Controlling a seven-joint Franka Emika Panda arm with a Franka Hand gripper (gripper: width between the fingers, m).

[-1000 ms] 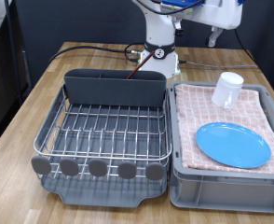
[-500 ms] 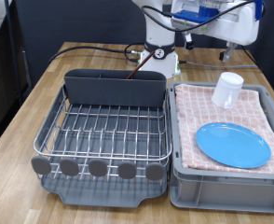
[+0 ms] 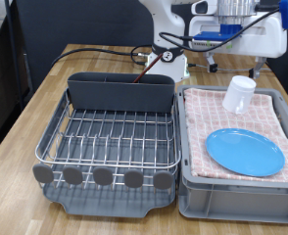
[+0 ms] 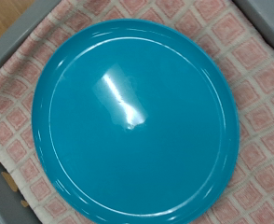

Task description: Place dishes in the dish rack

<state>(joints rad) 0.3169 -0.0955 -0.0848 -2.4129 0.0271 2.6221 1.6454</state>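
Note:
The light-blue plate (image 3: 244, 152) lies flat on pink checked cloth inside the grey bin (image 3: 232, 194). It fills the wrist view as a teal disc (image 4: 135, 121). A small white mug (image 3: 238, 94) stands on the cloth behind the plate. My gripper (image 3: 235, 65) hangs above the bin's far end, over the mug, with its fingers apart and nothing between them. No fingers show in the wrist view. The dish rack (image 3: 110, 137) sits to the exterior view's left of the bin, with nothing on its wire grid.
The rack's tall grey cutlery box (image 3: 120, 93) stands along its far side, and round grey tabs (image 3: 103, 177) line its front. Cables (image 3: 105, 54) and the robot base (image 3: 168, 59) lie behind the rack. Pink checked cloth (image 4: 263, 117) surrounds the plate.
The arm has swung toward the exterior view's right and come lower, above the bin's far end. Plate, mug and rack have not moved.

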